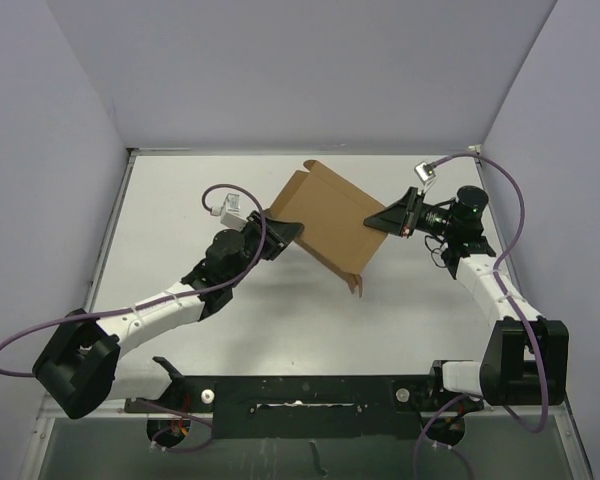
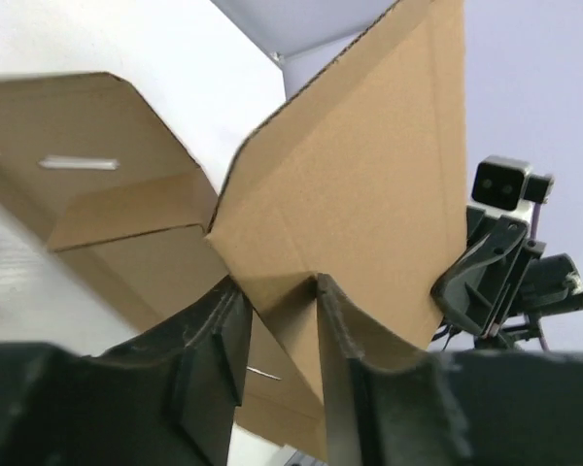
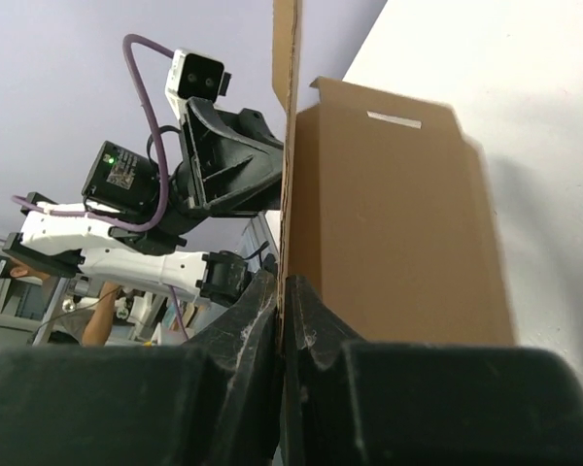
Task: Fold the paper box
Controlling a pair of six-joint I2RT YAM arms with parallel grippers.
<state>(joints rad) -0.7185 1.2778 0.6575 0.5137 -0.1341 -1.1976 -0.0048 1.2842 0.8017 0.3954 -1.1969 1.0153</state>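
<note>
Black fingers point(image 3: 257, 320) of the right gripper point(image 3: 284, 282) are clenched on one thin upright edge of the paper box point(image 1: 325, 225), the sheet pinched flat between them with no gap showing. The left gripper point(image 2: 280, 286) meets the same box from the opposite side. Its two fingers point(image 2: 219, 335) stand apart with a creased corner of cardboard between them, the crease touching the right-hand finger; I cannot tell whether they press on it. There is one box, of plain brown cardboard, and it hangs between the two grippers over the far half of the table point(image 1: 230, 330), about midway between its left and right edges. It is partly formed: a broad panel slopes down to a corner that points toward the near edge, and a side flap stands up at the far left corner of the box. From the left wrist the panels spread open like a trough, and one narrow slit point(image 2: 78, 163) shows in a rounded flap. From the right wrist one slit point(image 3: 394, 119) shows near the top of the facing panel. Two arms are in view, each with one small wrist camera point(image 3: 199, 73) and one purple cable point(image 1: 510, 200).
</note>
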